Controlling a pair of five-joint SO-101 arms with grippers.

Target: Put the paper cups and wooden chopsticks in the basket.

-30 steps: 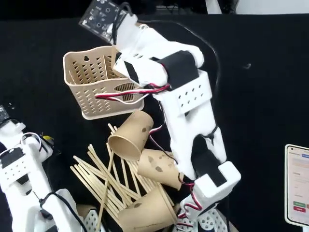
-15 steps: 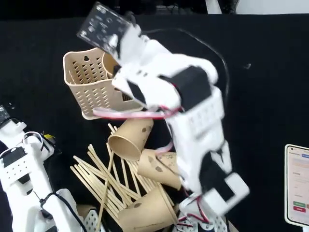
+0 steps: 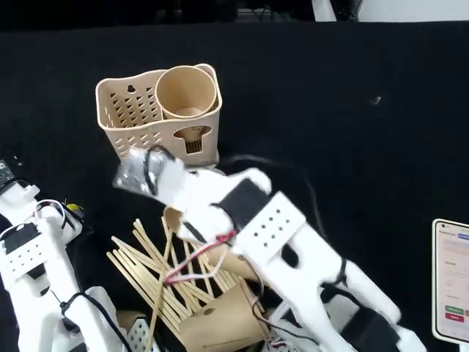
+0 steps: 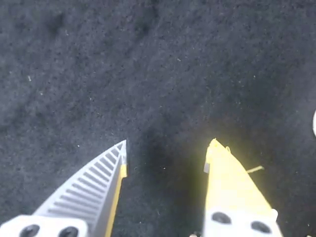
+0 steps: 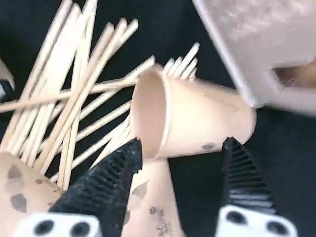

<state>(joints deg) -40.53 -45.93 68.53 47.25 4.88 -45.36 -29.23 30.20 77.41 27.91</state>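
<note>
At the back left of the worktop [image 3: 352, 110], the basket [image 3: 128, 121] stands upright with one paper cup [image 3: 187, 92] seated mouth-up in its right end, which leaves the rest of it free, probably for what remains. Just in front of it, the right hand [image 5: 182, 145] hangs with its fingers spread to either side of a second cup [image 5: 197, 123]. This one lies on its side across the wooden chopsticks [image 5: 74, 84], mouth turned away from the basket. Nothing is gripped yet, and the straddle looks meant for a squeeze across the cup's body. More cups [image 5: 153, 207] lie among the sticks. The left hand [image 4: 168, 148], also spread and empty, hovers over bare worktop, seemingly kept clear of the pile.
</note>
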